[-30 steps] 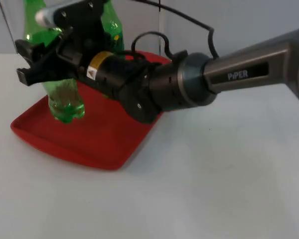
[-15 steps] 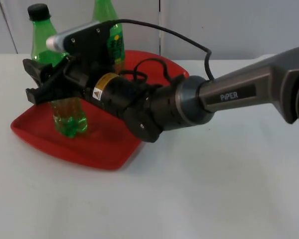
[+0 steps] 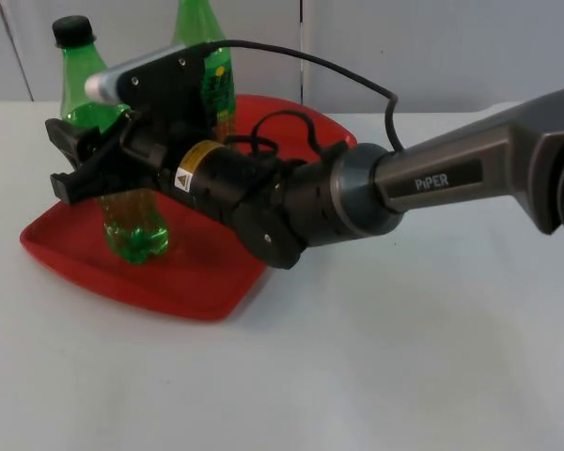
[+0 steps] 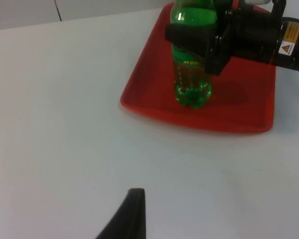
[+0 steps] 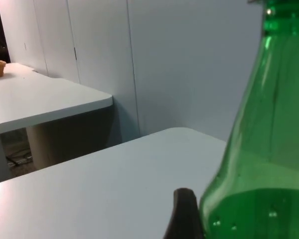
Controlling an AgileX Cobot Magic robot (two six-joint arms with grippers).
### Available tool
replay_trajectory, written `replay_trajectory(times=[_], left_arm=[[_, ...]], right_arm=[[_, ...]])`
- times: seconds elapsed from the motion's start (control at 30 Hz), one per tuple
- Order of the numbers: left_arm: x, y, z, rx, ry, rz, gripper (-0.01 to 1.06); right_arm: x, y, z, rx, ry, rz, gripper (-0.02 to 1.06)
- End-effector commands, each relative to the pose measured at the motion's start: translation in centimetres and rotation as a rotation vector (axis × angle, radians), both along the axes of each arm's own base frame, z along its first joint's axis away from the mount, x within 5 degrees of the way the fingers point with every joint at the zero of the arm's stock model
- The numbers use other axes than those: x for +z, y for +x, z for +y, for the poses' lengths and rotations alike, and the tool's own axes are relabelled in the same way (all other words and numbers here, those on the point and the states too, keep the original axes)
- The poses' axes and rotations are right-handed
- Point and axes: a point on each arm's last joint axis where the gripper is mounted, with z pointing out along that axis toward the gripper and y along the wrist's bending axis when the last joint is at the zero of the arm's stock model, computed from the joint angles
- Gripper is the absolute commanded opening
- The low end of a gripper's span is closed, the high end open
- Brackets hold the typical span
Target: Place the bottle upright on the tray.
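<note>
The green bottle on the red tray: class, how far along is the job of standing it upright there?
Nearly done. The green bottle stands upright with its base on the red tray. In hand: the right gripper is clamped around the bottle's middle. Left: opening the fingers and backing away without tipping it. A second green bottle stands behind. The left gripper waits over bare table.

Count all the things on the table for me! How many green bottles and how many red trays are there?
Green bottles: 2, one gripped by the right gripper, another behind it
Red trays: 1
Total: 3
</note>
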Motion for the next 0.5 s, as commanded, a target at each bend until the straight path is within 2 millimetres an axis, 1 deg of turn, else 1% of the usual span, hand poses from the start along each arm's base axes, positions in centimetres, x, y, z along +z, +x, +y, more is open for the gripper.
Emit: replay_trajectory(times=[0.0, 0.07, 0.17, 0.2, 0.23, 0.3, 0.37, 0.47], left_arm=[[-0.09, -0.01, 0.0, -0.003, -0.007, 0.0, 0.98], [-0.09, -0.01, 0.0, -0.003, -0.007, 0.0, 0.98], [-0.09, -0.01, 0.0, -0.003, -0.007, 0.0, 0.98], [-0.09, -0.01, 0.0, -0.003, -0.007, 0.0, 0.98], [-0.09, -0.01, 0.0, -0.003, -0.007, 0.0, 0.98], [-0.09, -0.01, 0.0, -0.003, -0.007, 0.0, 0.98], [-0.09, -0.01, 0.0, -0.003, -0.007, 0.0, 0.98], [-0.09, -0.01, 0.0, -0.003, -0.007, 0.0, 0.98]], right_arm=[[0.04, 0.11, 0.01, -0.003, -0.037, -0.006, 0.19], [-0.03, 0.11, 0.0, -0.004, -0.045, -0.002, 0.29], [-0.07, 0.12, 0.0, -0.004, -0.048, 0.0, 0.48], [-0.07, 0.12, 0.0, -0.004, -0.048, 0.0, 0.48], [-0.07, 0.12, 0.0, -0.004, -0.048, 0.0, 0.55], [-0.07, 0.12, 0.0, -0.004, -0.048, 0.0, 0.65], [-0.14, 0.13, -0.01, -0.005, -0.054, 0.004, 0.7], [-0.24, 0.14, -0.02, -0.007, -0.063, 0.011, 0.71]])
